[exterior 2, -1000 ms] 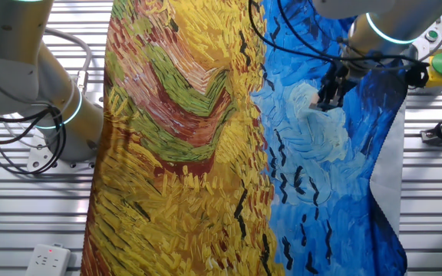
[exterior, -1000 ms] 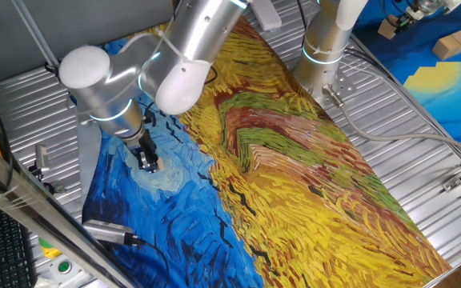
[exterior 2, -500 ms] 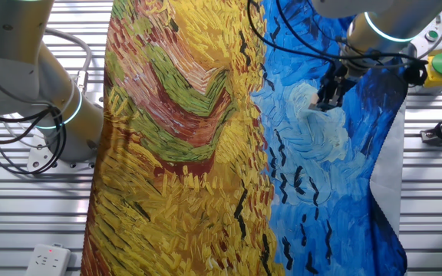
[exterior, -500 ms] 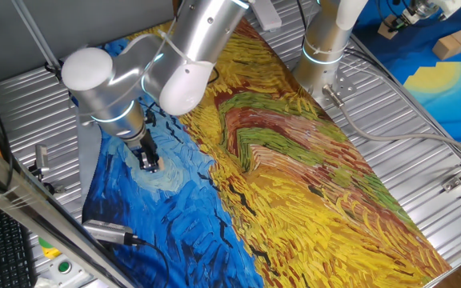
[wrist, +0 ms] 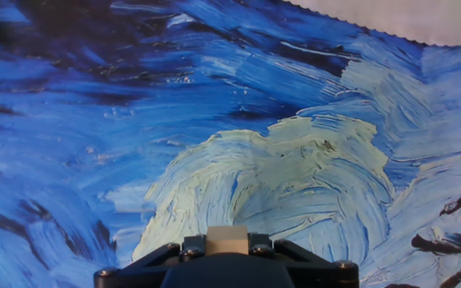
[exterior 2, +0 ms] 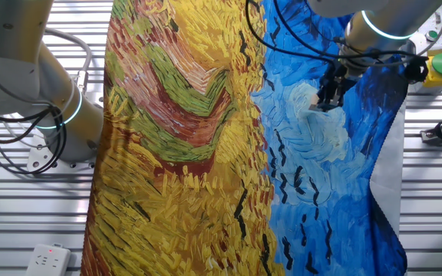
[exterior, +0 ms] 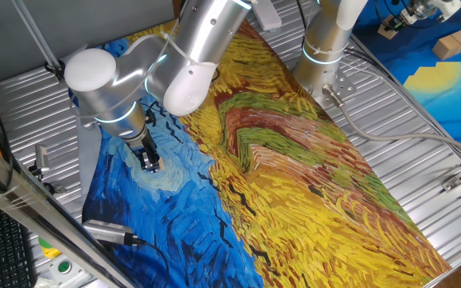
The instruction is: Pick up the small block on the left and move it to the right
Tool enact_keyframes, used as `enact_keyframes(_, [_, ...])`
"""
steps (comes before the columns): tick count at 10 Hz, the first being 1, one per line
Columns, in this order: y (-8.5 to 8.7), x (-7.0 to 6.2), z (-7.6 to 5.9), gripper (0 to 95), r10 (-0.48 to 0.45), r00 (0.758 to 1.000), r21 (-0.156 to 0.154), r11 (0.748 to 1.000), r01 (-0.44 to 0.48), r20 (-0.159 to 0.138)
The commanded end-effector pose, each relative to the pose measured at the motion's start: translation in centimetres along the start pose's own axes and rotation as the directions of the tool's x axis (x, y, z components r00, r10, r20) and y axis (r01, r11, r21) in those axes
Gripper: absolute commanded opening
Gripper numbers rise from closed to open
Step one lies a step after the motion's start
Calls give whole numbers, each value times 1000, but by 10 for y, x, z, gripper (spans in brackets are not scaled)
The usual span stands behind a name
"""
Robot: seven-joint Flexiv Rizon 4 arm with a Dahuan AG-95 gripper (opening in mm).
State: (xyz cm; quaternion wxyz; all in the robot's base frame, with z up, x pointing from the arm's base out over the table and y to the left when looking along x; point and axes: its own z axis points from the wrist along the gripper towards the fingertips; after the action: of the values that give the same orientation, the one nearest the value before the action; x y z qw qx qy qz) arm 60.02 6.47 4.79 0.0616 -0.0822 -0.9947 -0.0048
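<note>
Tool clamped narrow on the small block, held at 6 o'clock in hand view, just above the painted cloth on the worktop. Risk: tiny block, shallow grip, so a jerky traverse could slip it out.

The small block is showing pale, matt bare wood between the gripper's dull black fingers. The painted cloth is lying matt and smooth over the ribbed, shiny metal table. The arm's silver shell is gleaming glossily.
</note>
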Motion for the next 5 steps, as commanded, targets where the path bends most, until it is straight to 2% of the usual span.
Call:
enact_keyframes(1, [1, -2, 1, 0, -52, 999, 7, 999, 52, -12])
enact_keyframes(2, [1, -2, 1, 0, -91, 996, 4, 996, 91, -11])
enact_keyframes(5, [1, -2, 1, 0, -114, 993, -2, 993, 114, -14])
